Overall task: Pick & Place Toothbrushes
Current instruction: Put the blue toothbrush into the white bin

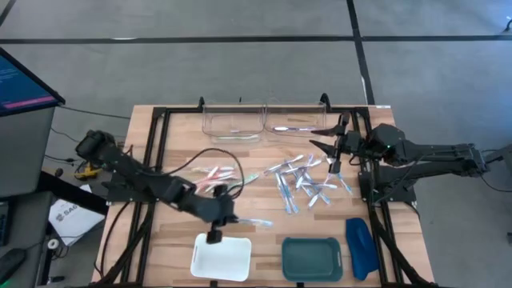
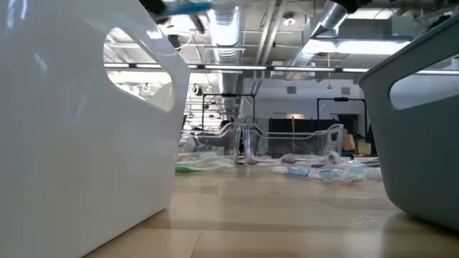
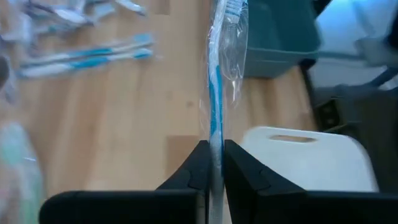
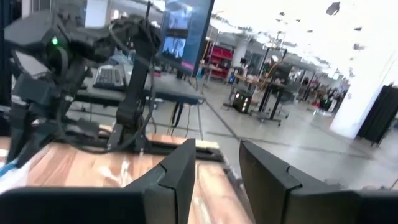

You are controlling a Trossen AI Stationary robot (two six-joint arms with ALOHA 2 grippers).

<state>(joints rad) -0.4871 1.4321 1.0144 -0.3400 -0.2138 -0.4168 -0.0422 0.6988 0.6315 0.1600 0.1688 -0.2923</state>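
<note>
Left wrist view shows the left gripper [image 3: 211,163] clamped on a blue wrapped toothbrush [image 3: 216,93], likely mid-carry, needing release over the white bin [image 3: 311,158] at lower right.

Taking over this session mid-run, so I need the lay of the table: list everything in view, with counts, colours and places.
held toothbrush: one, blue, clear-wrapped, clamped in the left end effector
blue toothbrushes: a loose pile, uncounted, table centre-right
pink and green toothbrushes: a few, centre-left
clear bins: two, far edge
white bin: one, near edge
teal bin: one, beside the white bin
dark-blue oblong object: one, right of the teal bin
left end effector: shut, above the white bin's far edge
right end effector: open, empty, above the blue pile
</note>
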